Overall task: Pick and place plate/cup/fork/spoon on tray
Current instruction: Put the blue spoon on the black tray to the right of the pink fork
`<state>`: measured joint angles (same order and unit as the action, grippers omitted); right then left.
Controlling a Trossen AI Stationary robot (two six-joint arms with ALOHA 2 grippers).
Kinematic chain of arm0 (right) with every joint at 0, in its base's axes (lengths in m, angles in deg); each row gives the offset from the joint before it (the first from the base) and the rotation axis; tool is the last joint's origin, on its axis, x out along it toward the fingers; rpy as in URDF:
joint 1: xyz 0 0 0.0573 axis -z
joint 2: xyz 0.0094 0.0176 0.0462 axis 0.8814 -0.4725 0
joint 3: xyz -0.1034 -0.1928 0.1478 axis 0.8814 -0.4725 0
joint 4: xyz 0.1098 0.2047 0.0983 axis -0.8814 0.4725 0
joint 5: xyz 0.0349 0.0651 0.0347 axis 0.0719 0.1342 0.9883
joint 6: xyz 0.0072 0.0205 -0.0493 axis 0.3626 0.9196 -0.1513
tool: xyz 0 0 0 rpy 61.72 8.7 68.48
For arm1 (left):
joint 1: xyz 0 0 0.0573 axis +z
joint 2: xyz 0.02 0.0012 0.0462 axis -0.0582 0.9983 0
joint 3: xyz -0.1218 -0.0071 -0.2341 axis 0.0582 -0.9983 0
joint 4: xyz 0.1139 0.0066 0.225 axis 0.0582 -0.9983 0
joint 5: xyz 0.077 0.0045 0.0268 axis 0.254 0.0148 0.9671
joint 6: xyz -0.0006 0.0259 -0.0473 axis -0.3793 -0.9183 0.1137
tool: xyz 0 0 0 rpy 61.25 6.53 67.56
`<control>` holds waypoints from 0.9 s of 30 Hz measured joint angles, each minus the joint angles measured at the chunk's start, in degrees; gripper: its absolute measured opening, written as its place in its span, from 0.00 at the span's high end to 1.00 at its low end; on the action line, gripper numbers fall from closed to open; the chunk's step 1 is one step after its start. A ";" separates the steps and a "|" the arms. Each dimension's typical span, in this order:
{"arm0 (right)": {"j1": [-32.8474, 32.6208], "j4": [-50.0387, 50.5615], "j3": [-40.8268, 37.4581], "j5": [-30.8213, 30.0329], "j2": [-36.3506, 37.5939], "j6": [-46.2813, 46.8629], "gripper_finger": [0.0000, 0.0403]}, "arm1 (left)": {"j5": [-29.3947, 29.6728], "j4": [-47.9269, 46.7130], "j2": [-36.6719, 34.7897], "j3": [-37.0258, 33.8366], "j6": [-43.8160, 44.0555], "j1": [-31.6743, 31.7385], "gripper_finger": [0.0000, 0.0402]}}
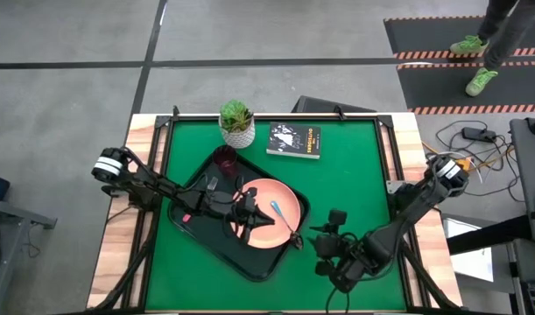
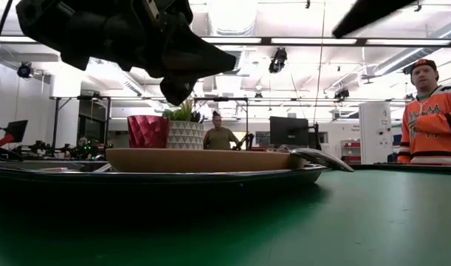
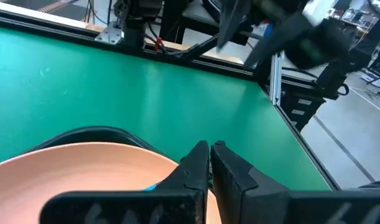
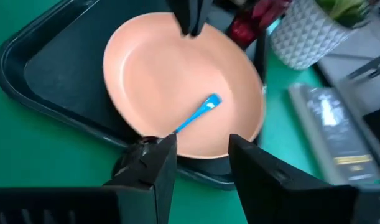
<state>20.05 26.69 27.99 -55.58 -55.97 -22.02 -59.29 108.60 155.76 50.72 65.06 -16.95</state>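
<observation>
We see the spoon lying on the plate in the tray, its long axis diagonal, bowl over the right rim. The right gripper, jaws apart, hovers just right of it; the left gripper, jaws together, sits over the plate.

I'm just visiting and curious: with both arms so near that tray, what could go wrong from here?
The spoon lies on the plate with its bowl past the rim, so a nudge from the right gripper, open close by, might tip it off. The left gripper, shut above the plate, could knock it or the cup when it moves. The fork isn't clearly visible, so I can't judge it.
</observation>
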 joint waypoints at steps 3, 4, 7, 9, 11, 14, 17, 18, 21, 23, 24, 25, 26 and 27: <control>0.02 -7.99 -5.37 1.42 0.04 0.14 0.64 | 0.03 -0.53 0.00 0.56 -1.34 0.01 1.00; 0.02 -10.29 -7.02 1.51 0.20 0.12 0.64 | 0.09 -1.21 0.00 0.95 -1.59 0.01 1.00; 0.01 -16.34 -11.45 1.53 1.12 0.11 0.62 | 0.68 -5.16 0.02 2.15 -1.93 -0.02 1.00; 0.02 -19.01 -14.09 1.46 2.42 0.32 0.62 | 0.71 -7.74 0.07 3.23 -2.55 -0.02 1.00; 0.07 -22.25 -16.56 1.34 3.82 0.28 0.61 | 0.76 -10.46 0.07 4.53 -3.15 -0.02 1.00; 0.14 -26.30 -19.90 0.92 6.49 -0.60 0.62 | 0.98 -15.70 0.07 6.88 -5.65 -0.04 1.00; 0.29 -32.26 -23.21 0.31 9.57 -3.46 0.62 | 3.10 -23.97 0.07 10.41 -7.95 -0.04 1.00; 0.28 -34.44 -24.27 -0.04 10.64 -4.82 0.62 | 3.84 -27.22 0.07 11.75 -8.84 -0.04 1.00; 0.64 -40.50 -27.12 -0.19 14.04 -9.18 0.62 | 4.40 -35.91 0.11 15.45 -12.96 0.01 1.00; 0.82 -43.57 -28.44 -0.29 16.18 -12.11 0.62 | 4.34 -38.77 0.11 17.15 -16.15 -0.03 1.00; 1.01 -44.70 -28.95 -0.38 16.98 -13.62 0.62 | 4.29 -39.51 0.11 17.81 -17.87 -0.06 1.00; 1.22 -46.28 -29.43 -0.50 17.70 -15.27 0.62 | 4.20 -39.47 0.11 18.07 -19.48 -0.06 1.00; 1.31 -47.81 -29.86 -0.45 18.35 -16.71 0.62 | 4.09 -39.36 0.11 18.29 -20.73 -0.06 1.00; 1.42 -49.20 -30.34 -0.50 18.92 -18.44 0.62 | 3.97 -39.04 0.11 18.47 -21.76 -0.06 1.00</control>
<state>21.47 -22.50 -2.35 -56.08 -37.05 -40.46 -55.32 69.56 155.87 69.19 43.30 -17.01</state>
